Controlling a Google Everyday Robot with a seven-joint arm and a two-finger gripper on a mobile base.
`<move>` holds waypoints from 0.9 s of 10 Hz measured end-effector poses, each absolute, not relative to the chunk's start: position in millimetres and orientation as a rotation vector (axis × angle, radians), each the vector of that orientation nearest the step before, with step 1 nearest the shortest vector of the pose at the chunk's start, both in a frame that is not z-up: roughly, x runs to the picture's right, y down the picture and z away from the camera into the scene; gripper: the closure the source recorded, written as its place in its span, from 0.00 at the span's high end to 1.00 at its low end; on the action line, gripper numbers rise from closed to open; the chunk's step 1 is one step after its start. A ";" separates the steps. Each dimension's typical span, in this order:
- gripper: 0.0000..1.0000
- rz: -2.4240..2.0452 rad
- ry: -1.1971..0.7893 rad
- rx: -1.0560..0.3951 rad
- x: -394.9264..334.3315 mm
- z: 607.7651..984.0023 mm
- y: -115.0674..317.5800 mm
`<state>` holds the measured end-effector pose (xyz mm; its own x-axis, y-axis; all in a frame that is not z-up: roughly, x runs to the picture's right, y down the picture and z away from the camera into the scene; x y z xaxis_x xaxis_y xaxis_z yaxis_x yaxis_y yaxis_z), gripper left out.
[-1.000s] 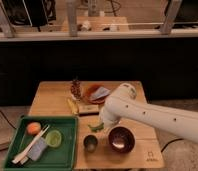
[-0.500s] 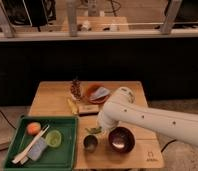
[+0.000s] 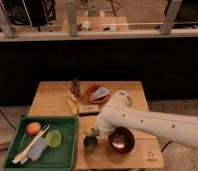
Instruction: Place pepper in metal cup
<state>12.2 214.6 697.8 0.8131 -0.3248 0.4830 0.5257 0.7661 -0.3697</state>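
We have a single camera view. It looks down at a steep angle onto the counter (image 3: 52, 95) from above its near edge, facing a railing and dark wall beyond. We see the whole counter top at medium range. The arm enters from the right edge; its end effector (image 3: 96, 133) sits low in the centre, over the metal cup (image 3: 90, 143), near the view's bottom.

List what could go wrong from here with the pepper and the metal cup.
1. The pepper sits right over the metal cup; being long, it may catch the rim and tip out.
2. The gripper hangs close above the small cup and could knock it over.
3. The dark bowl beside it leaves the arm little room.
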 end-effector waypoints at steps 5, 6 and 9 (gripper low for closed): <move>0.00 -0.540 -0.502 -0.517 0.4 682.5 212.5; 0.00 -0.555 -0.528 -0.515 -2.8 678.1 212.9; 0.00 -0.588 -0.616 -0.522 -10.3 663.1 217.5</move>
